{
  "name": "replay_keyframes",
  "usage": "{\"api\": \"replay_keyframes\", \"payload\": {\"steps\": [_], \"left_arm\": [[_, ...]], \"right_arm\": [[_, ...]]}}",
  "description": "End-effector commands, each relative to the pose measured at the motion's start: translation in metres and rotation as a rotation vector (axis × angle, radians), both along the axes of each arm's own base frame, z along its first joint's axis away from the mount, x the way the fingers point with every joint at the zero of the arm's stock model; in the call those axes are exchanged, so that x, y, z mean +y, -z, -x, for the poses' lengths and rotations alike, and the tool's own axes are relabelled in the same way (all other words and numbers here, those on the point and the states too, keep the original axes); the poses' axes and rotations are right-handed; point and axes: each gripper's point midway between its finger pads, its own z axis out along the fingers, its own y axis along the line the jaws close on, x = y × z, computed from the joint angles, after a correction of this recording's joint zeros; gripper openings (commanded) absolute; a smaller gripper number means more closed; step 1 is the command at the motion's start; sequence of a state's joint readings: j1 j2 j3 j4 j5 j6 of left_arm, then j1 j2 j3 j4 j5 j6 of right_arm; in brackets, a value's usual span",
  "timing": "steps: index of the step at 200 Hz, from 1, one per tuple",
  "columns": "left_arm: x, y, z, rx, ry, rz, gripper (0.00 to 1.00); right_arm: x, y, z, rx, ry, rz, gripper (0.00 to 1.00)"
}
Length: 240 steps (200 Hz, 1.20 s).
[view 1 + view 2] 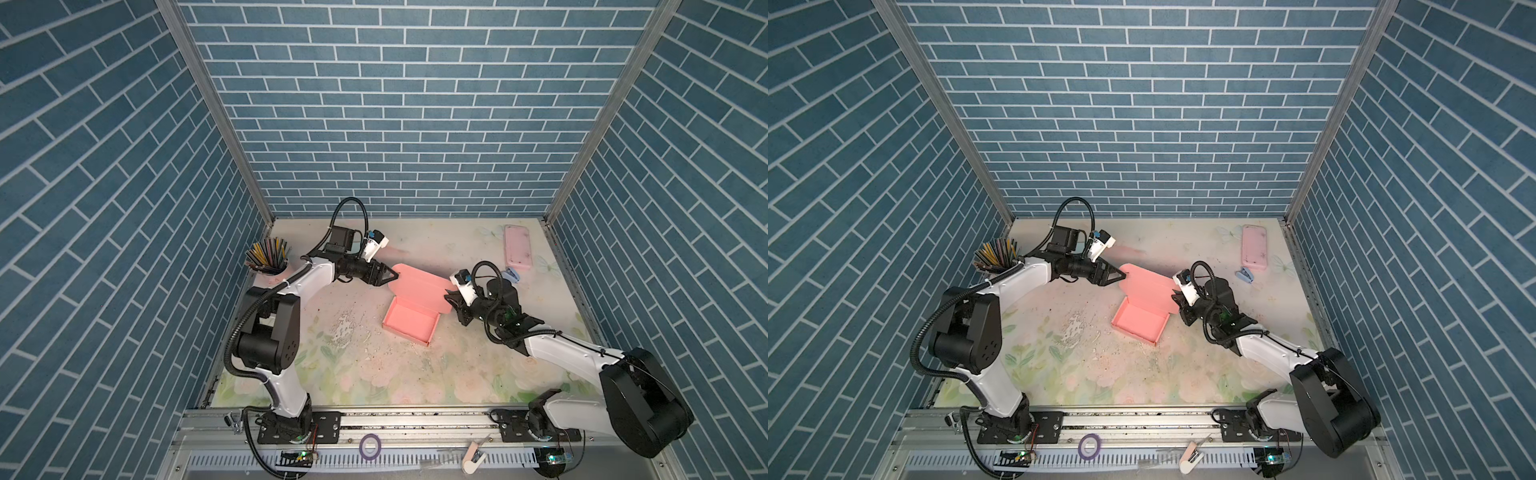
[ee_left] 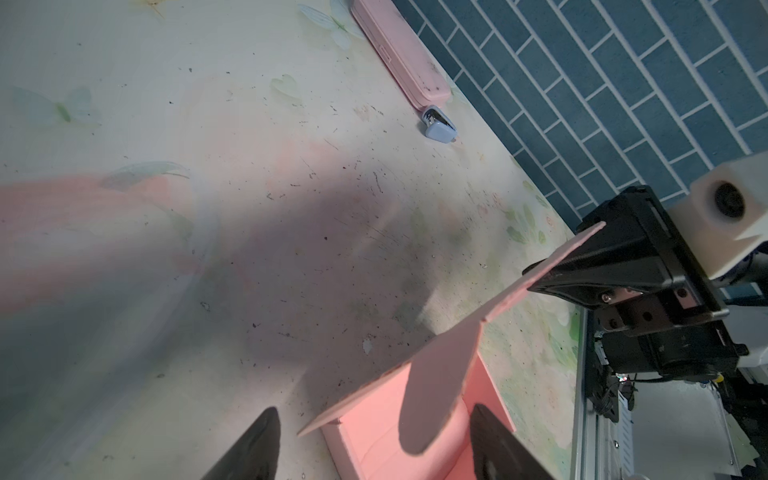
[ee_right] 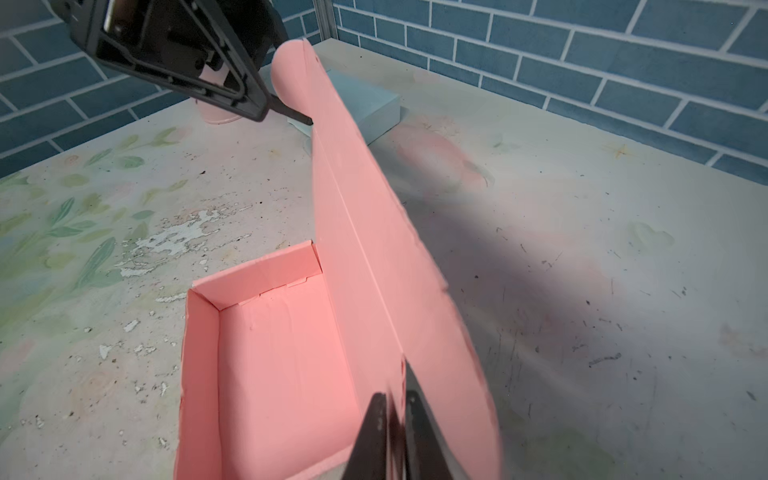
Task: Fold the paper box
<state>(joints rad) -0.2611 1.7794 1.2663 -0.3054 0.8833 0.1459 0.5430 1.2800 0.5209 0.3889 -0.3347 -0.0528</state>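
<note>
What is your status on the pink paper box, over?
Left gripper open at round flap of lid. Right gripper shut on opposite flap. Pink paper box: tray formed, lid raised, not yet closed. Nothing blocks the lid.

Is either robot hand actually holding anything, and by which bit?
The right hand pinches the pink paper box by the end flap of its raised lid. The left hand is open around the lid's opposite rounded flap, gripping nothing.

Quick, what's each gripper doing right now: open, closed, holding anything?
Left gripper: jaws open, either side of the rounded flap on the box lid, not gripping.
Right gripper: jaws shut on the box lid's opposite end.
</note>
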Motion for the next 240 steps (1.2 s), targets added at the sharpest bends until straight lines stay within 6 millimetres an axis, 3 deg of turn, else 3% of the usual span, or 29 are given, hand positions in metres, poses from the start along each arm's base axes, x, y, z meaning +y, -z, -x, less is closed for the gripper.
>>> {"api": "replay_keyframes", "payload": {"steps": [1,60,93,162,194,240], "left_arm": [[-0.003,-0.002,-0.002,-0.027,0.040,-0.033,0.71],[-0.010,0.022,0.012,0.023,0.101,-0.116,0.71],[-0.016,0.024,0.019,0.026,0.108,-0.107,0.71],[-0.015,0.025,0.025,0.026,0.074,-0.122,0.50],[-0.013,0.021,0.030,0.012,0.059,-0.167,0.47],[-0.013,0.028,0.035,0.030,0.054,-0.209,0.25]], "right_arm": [[0.002,-0.014,-0.005,-0.058,-0.006,0.001,0.10],[0.000,-0.010,-0.008,-0.052,0.010,0.015,0.08],[-0.003,-0.007,-0.012,-0.047,0.035,0.033,0.05],[-0.009,-0.009,-0.016,-0.057,0.077,0.046,0.03],[-0.010,-0.009,-0.015,-0.061,0.077,0.045,0.02],[-0.010,-0.010,-0.015,-0.063,0.078,0.043,0.02]]}}
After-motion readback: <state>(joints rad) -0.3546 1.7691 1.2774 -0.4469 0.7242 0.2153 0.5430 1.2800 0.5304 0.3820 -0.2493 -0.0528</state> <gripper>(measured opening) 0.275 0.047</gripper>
